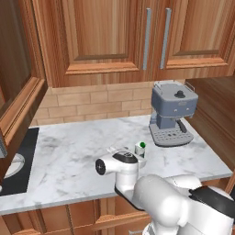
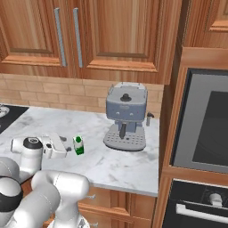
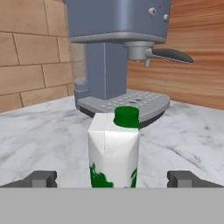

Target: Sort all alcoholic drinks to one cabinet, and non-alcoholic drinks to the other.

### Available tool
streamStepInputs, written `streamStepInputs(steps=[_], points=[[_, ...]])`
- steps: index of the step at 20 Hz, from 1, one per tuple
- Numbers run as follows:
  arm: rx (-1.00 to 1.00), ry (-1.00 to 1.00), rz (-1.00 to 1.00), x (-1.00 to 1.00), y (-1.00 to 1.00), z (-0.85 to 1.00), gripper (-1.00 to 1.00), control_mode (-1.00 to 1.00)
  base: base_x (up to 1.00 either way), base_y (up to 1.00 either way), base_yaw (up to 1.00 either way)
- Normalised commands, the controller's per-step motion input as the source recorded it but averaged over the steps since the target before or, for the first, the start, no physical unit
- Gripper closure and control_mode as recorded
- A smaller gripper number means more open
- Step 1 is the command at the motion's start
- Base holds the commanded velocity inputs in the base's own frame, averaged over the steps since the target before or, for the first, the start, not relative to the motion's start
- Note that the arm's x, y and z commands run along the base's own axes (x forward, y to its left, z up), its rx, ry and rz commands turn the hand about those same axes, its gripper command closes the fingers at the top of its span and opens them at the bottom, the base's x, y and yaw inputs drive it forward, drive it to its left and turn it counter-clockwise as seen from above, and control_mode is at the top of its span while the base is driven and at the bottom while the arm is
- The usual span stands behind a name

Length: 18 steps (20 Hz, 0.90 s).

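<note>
Here the small white-and-green carton with a green cap (image 3: 114, 151) stands upright just ahead of the spread gripper (image 3: 113, 178) fingertips; probably light, thin-walled and crushable; best pinched gently across its flat sides, mid-body.

Carton (image 1: 140, 148) lower half hidden behind arm in left base view; base cut by grey band in hand view. Espresso machine (image 3: 118, 52) top cropped at 12 o'clock. Carton print too small to read.

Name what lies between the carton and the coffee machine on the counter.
Nothing: bare marble counter separates the carton from the coffee machine, seen in the hand view and both base views.
</note>
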Motion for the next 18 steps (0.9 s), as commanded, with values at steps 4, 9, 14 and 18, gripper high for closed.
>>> streamStepInputs(steps=[4, 9, 14, 18], points=[[0.00, -0.02, 0.00, -0.03, -0.24, -0.12, -1.00, -1.00, 0.00, 0.00, 0.00], [0.00, -0.03, -0.01, 0.00, -0.24, 0.00, -1.00, -1.00, 0.00, 0.00, 0.00], [0.00, -0.02, 0.00, 0.00, -0.19, 0.00, -1.00, -1.00, 0.00, 0.00, 0.00], [0.00, 0.00, 0.00, 0.00, -0.16, -0.03, -1.00, -1.00, 0.00, 0.00, 0.00]])
